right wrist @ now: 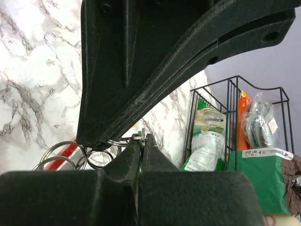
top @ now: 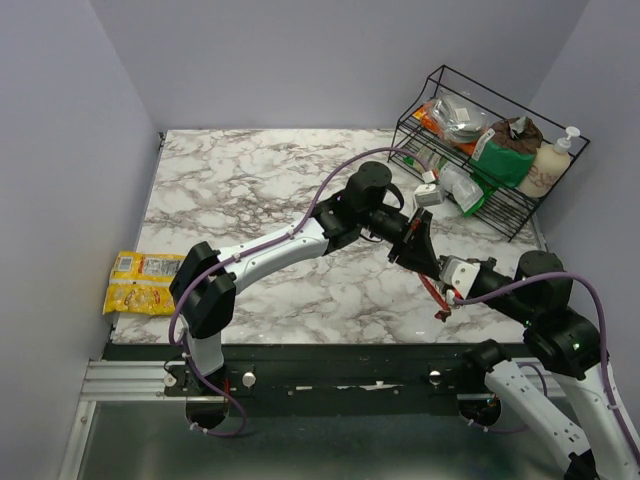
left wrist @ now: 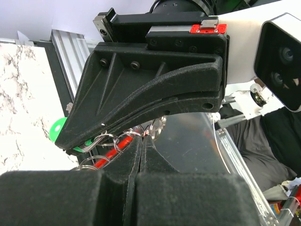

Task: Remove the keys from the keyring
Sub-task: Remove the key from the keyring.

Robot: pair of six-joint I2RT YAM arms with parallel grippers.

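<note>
The two grippers meet tip to tip above the table's right front. My left gripper (top: 428,264) (left wrist: 143,137) is shut, its tips pinching the red part of the keyring (left wrist: 111,152) (top: 437,298), which carries several steel split rings (left wrist: 89,162) (right wrist: 61,153). The right gripper (top: 445,284) (right wrist: 142,137) is shut on a thin green key; its round green head (left wrist: 58,129) pokes out beside that gripper's tip in the left wrist view. A strip of the red keyring (right wrist: 66,157) shows below the left fingers in the right wrist view. A silver key also shows just behind the left fingertips.
A black wire rack (top: 512,215) (right wrist: 230,94) at the back right holds snack packets and a soap bottle (top: 548,165). A small white camera on my arm shows in front of it. A yellow snack packet (top: 143,281) lies at the table's left edge.
</note>
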